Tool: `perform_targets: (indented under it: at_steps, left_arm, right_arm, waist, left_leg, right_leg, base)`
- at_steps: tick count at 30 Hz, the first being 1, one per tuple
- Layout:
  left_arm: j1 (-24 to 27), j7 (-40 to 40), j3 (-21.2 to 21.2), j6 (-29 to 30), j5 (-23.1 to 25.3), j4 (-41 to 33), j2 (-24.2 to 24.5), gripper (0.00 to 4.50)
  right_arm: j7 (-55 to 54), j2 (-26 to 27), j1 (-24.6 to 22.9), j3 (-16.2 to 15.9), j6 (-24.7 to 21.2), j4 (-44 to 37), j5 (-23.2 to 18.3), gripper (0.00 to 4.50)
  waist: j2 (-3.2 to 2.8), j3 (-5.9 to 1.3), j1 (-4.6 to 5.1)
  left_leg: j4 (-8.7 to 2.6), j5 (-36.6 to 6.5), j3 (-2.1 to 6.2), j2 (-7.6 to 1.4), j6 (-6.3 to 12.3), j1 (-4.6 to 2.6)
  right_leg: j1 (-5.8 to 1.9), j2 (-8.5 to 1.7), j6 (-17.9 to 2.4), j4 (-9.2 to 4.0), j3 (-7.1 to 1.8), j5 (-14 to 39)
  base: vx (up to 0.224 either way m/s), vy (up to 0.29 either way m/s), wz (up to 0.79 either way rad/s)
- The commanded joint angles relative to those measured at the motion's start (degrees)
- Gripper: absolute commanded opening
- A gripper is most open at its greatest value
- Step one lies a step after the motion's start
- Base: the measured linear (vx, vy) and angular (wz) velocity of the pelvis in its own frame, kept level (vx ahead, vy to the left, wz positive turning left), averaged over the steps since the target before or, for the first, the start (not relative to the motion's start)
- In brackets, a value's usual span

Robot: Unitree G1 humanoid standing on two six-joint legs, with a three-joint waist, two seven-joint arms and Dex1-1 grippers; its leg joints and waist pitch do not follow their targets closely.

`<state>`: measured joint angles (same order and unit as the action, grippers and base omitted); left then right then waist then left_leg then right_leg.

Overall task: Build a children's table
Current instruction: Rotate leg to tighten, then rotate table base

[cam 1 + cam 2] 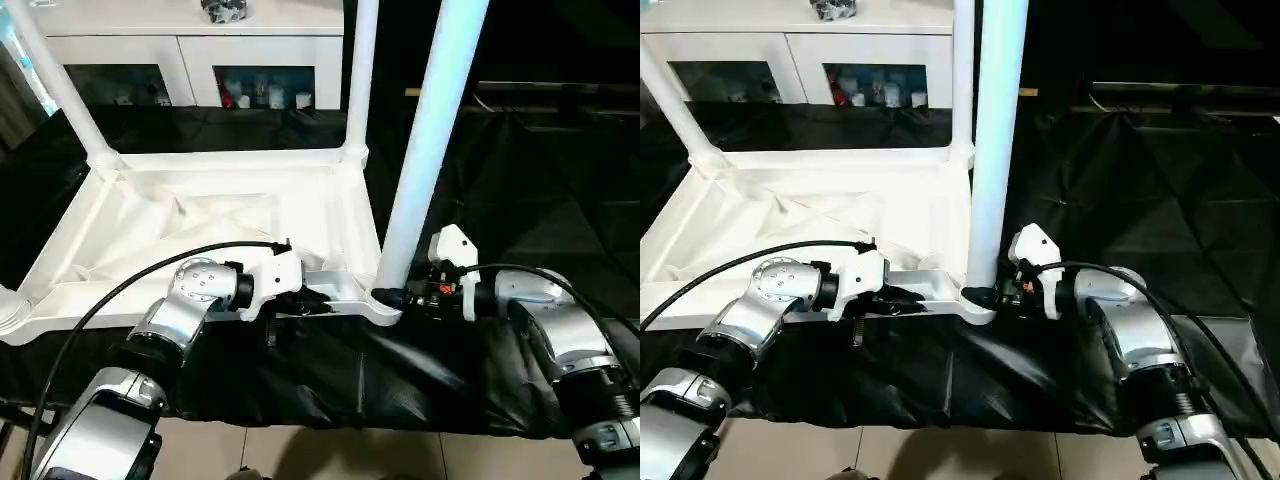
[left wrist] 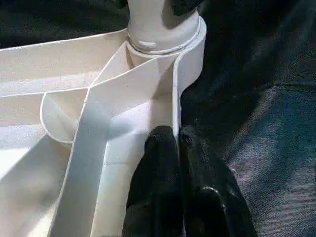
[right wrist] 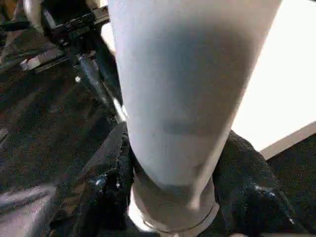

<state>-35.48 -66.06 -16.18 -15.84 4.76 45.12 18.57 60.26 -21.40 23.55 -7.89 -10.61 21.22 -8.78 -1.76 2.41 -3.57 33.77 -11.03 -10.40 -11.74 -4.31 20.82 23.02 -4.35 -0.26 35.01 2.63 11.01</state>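
A white plastic tabletop (image 1: 210,220) lies upside down on a surface draped in black cloth (image 1: 520,180), its ribbed underside facing up. It sits left of centre, with its near edge close to the robot. Tapered white legs stand upright in the round corner sockets. The nearest, at the near right corner, is a thick leg (image 1: 425,140) rising out of the top of the picture. A second leg (image 1: 360,70) stands at the far right corner, and a third leg (image 1: 55,80) leans up from the far left corner. At the near left corner only the rounded edge of a socket (image 1: 10,310) shows.

The right gripper (image 1: 395,296) reaches in from the right at the base of the near right leg. In the right wrist view its two black fingers (image 3: 106,190) sit on either side of the leg just above the socket, closed about halfway against it.

The left gripper (image 1: 315,300) rests on the tabletop's near edge, just left of that same corner. In the left wrist view its fingers (image 2: 158,187) are pressed together, pinching the thin upright rim wall of the tabletop.

Beyond the far edge of the surface stands a white cabinet (image 1: 190,50) with glass doors and small items behind them.
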Motion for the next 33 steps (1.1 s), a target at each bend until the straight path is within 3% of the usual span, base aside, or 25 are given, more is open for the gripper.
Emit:
perform_targets:
  at_steps: [1,3,4,5,6,8,10,11,12,13,16,19,21,22,26,29,32,33]
  left_arm:
    - [-2.08,9.88,0.67,3.46,2.09,1.16,-2.12,0.0]
    - [-2.51,13.61,0.53,5.24,2.49,0.92,-5.34,0.0]
    - [-2.51,13.61,0.53,5.24,2.49,0.92,-5.34,0.0]
    - [-3.3,17.55,-0.11,6.75,3.49,1.09,-8.64,0.0]
    - [-3.97,19.76,-0.5,7.85,3.92,1.44,-10.92,0.0]
    - [-4.43,21.21,-0.75,8.6,4.18,1.69,-12.47,0.0]
    - [-4.91,22.47,-0.89,9.23,4.39,1.97,-13.71,0.0]
    - [-5.76,23.91,-1.19,9.92,4.79,2.61,-15.37,0.0]
    - [-6.14,24.62,-1.24,10.08,5.02,2.94,-15.95,0.0]
    - [-6.14,24.62,-1.24,10.08,5.02,2.94,-15.95,0.0]
    - [-7.37,26.54,-1.41,10.46,5.78,3.93,-17.6,0.0]
    - [-7.57,27.68,-1.3,9.94,7.18,4.25,-17.48,0.0]
    - [-7.24,27.57,-1.39,9.49,7.43,4.21,-16.55,0.0]
    - [-7.18,27.71,-1.43,9.32,7.48,4.37,-16.28,0.0]
    - [-6.76,27.35,-1.23,8.61,7.37,4.49,-15.1,0.0]
    - [-6.41,26.08,-0.78,7.05,7.08,4.91,-13.51,0.0]
    - [-6.35,24.68,-0.13,6.22,6.48,5.36,-12.4,0.0]
    - [-6.45,24.18,0.22,5.97,6.18,5.59,-12.02,0.0]
  right_arm:
    - [-4.91,5.29,-2.28,-3.73,-0.7,3.07,1.61,1.92]
    - [-12.77,8.77,-1.99,-2.21,-0.72,6.53,3.09,1.92]
    - [-12.77,8.77,-1.99,-2.21,-0.72,6.53,3.09,1.91]
    - [-19.14,12.35,-0.93,-0.53,-1.22,9.9,3.27,1.91]
    - [-23.16,14.67,0.47,0.33,-1.2,12.18,3.45,1.91]
    - [-25.87,16.23,1.45,0.88,-1.15,13.72,3.59,1.91]
    - [-28.0,17.45,2.48,1.34,-1.17,15.04,3.65,1.91]
    - [-31.5,19.24,4.65,2.13,-0.95,17.59,3.74,1.91]
    - [-33.03,19.87,5.62,2.45,-0.83,18.67,3.87,1.91]
    - [-33.03,19.87,5.62,2.45,-0.83,18.67,3.87,1.91]
    - [-37.3,21.83,9.24,4.13,0.13,22.39,3.99,1.91]
    - [-39.17,22.82,11.58,6.3,2.67,25.03,4.86,2.61]
    - [-38.29,22.32,11.07,7.08,2.93,24.48,4.0,2.82]
    - [-38.03,22.3,11.09,7.43,3.07,24.73,3.67,3.06]
    - [-36.69,20.83,9.63,6.92,3.37,23.11,3.92,3.17]
    - [-32.71,17.53,6.22,5.36,3.86,18.2,4.46,3.49]
    - [-27.13,13.69,2.55,4.63,4.16,12.19,3.79,3.49]
    - [-24.08,11.6,0.93,4.48,3.92,9.3,3.04,3.49]
  waist:
    - [0.55,-2.94,-0.1]
    - [0.6,-2.07,0.64]
    - [0.59,-1.99,0.77]
    - [1.36,-2.04,1.02]
    - [0.72,-2.01,1.3]
    - [0.85,-1.86,2.12]
    - [0.9,-2.19,2.43]
    - [-0.19,-2.3,2.29]
    - [0.27,-2.34,2.67]
    - [0.43,-2.48,2.59]
    - [0.24,-2.54,2.73]
    - [0.48,-3.0,2.63]
    - [0.5,-3.0,2.5]
    - [0.89,-3.09,2.43]
    - [0.65,-3.19,1.77]
    - [0.58,-3.28,1.45]
    - [0.76,-3.33,0.84]
    - [0.19,-3.34,0.78]
  left_leg:
    - [-3.87,-11.16,0.14,-1.21,2.41,-0.27]
    - [-4.5,-18.61,0.47,-1.03,-0.09,-1.05]
    - [-4.47,-20.36,0.6,-0.98,-0.69,-1.48]
    - [-4.6,-22.05,0.91,-0.92,-0.71,-1.69]
    - [-4.67,-22.85,1.07,-0.99,-1.25,-1.97]
    - [-4.87,-25.61,1.56,-0.73,-1.77,-2.03]
    - [-5.28,-24.98,1.91,-0.76,-1.14,-1.47]
    - [-5.53,-24.52,2.18,-0.73,-0.93,-1.38]
    - [-5.34,-24.95,1.94,-0.54,-0.67,-1.53]
    - [-5.31,-24.82,1.92,-0.49,-0.58,-1.6]
    - [-5.39,-23.99,1.78,-0.59,-0.19,-1.38]
    - [-5.24,-20.36,1.42,-0.77,0.83,-1.03]
    - [-5.02,-17.99,1.09,-0.72,1.99,-0.81]
    - [-4.94,-16.87,1.02,-0.75,2.51,-0.73]
    - [-4.87,-13.63,0.87,-0.85,3.25,-0.66]
    - [-4.84,-12.06,0.8,-0.92,3.34,-0.67]
    - [-4.64,-10.96,0.68,-0.96,4.31,-0.71]
    - [-4.66,-10.41,0.77,-1.01,4.66,-0.62]
  right_leg:
    - [-2.67,-3.28,-13.23,-4.38,-1.93,11.35]
    - [-2.08,-3.46,-10.11,-5.8,-1.8,25.37]
    - [-1.85,-3.46,-9.1,-6.09,-1.77,28.73]
    - [-1.86,-3.53,-7.07,-6.72,-1.65,33.04]
    - [-1.4,-3.75,-6.56,-6.81,-1.82,34.23]
    - [-1.47,-3.51,-4.97,-7.26,-1.22,37.0]
    - [-2.19,-3.59,-4.8,-7.25,-1.21,34.09]
    - [-2.31,-3.58,-5.41,-7.0,-1.34,31.42]
    - [-1.85,-3.43,-6.34,-7.18,-1.41,29.77]
    - [-1.99,-3.38,-6.68,-7.12,-1.41,29.06]
    - [-2.11,-3.37,-8.84,-6.72,-1.58,24.8]
    - [-2.44,-3.4,-10.82,-6.2,-1.78,18.05]
    - [-2.63,-3.49,-11.94,-6.0,-1.86,15.6]
    - [-2.78,-3.53,-11.86,-6.01,-1.86,15.74]
    - [-2.95,-3.68,-11.86,-5.89,-1.88,14.38]
    - [-3.08,-3.53,-12.25,-5.56,-1.86,11.71]
    - [-3.31,-3.43,-12.15,-5.52,-1.85,9.36]
    - [-3.37,-3.51,-12.71,-5.26,-1.91,7.9]
  base:
    - [0.0,0.0,0.0]
    - [0.0,0.0,0.0]
    - [0.0,0.0,0.0]
    - [0.0,0.0,0.0]
    - [0.0,0.0,0.0]
    - [0.0,0.0,0.0]
    - [0.0,0.0,0.0]
    - [0.0,0.0,0.0]
    - [0.0,0.0,0.0]
    - [0.0,0.0,0.0]
    - [0.0,0.0,0.0]
    - [0.0,0.0,0.0]
    - [0.0,0.0,0.0]
    - [0.0,0.0,0.0]
    - [0.0,0.0,0.0]
    - [0.0,0.0,0.0]
    - [0.0,0.0,0.0]
    - [0.0,0.0,0.0]
